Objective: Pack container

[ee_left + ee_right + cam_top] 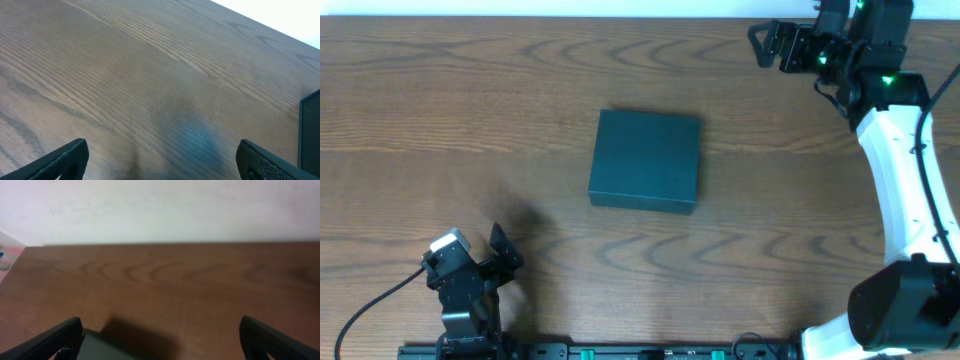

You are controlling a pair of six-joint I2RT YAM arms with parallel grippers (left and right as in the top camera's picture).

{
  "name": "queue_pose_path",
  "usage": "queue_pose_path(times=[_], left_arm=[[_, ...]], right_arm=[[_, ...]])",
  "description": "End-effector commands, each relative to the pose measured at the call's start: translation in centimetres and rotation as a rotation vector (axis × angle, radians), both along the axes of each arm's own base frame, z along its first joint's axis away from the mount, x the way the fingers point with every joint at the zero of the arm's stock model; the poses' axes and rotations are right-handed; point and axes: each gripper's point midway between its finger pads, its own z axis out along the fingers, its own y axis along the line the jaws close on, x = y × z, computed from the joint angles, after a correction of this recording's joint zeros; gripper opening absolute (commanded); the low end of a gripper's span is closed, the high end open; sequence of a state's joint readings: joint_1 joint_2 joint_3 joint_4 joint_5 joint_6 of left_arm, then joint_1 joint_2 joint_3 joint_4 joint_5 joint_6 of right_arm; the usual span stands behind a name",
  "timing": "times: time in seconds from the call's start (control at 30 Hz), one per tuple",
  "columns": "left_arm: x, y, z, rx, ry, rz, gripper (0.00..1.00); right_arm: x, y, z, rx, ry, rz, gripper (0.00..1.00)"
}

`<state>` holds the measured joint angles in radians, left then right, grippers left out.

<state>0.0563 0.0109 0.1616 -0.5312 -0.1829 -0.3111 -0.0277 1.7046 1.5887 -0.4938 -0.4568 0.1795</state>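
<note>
The container (pixel 647 160) is a dark teal-black rectangular box with its lid shut, lying flat in the middle of the wooden table. Its edge shows at the right of the left wrist view (pixel 310 130) and its corner at the bottom left of the right wrist view (pixel 100 347). My left gripper (pixel 500 250) is open and empty near the front left, well short of the box. My right gripper (pixel 767 42) is open and empty at the far right, raised above the table and apart from the box.
The wooden table (pixel 470 120) fills the overhead view. A white wall runs behind its far edge (pixel 160 210). A pinkish item shows at the far left edge of the right wrist view (pixel 7 255). No snack packets show.
</note>
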Motion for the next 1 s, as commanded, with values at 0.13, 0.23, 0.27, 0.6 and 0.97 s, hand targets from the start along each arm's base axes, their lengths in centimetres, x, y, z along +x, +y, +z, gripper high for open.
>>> queue_pose_path(times=[0.13, 0.23, 0.27, 0.6, 0.97], left_arm=[[0.0, 0.1, -0.6, 0.001, 0.009, 0.007, 0.95], [0.0, 0.1, -0.6, 0.001, 0.009, 0.007, 0.95], [0.0, 0.1, -0.6, 0.001, 0.009, 0.007, 0.95], [0.0, 0.1, -0.6, 0.001, 0.009, 0.007, 0.95], [0.0, 0.1, -0.6, 0.001, 0.009, 0.007, 0.95]], right_arm=[[-10.7, 3.0, 7.3, 0.013, 0.015, 0.068, 0.99], [-17.1, 3.8, 12.4, 0.015, -0.103, 0.103, 0.99], [-19.0, 3.8, 14.4, 0.017, -0.167, 0.106, 0.99], [-37.1, -0.7, 23.5, -0.199, -0.715, -0.039, 0.99], [-32.1, -4.6, 6.6, -0.336, -0.603, -0.248, 0.99]])
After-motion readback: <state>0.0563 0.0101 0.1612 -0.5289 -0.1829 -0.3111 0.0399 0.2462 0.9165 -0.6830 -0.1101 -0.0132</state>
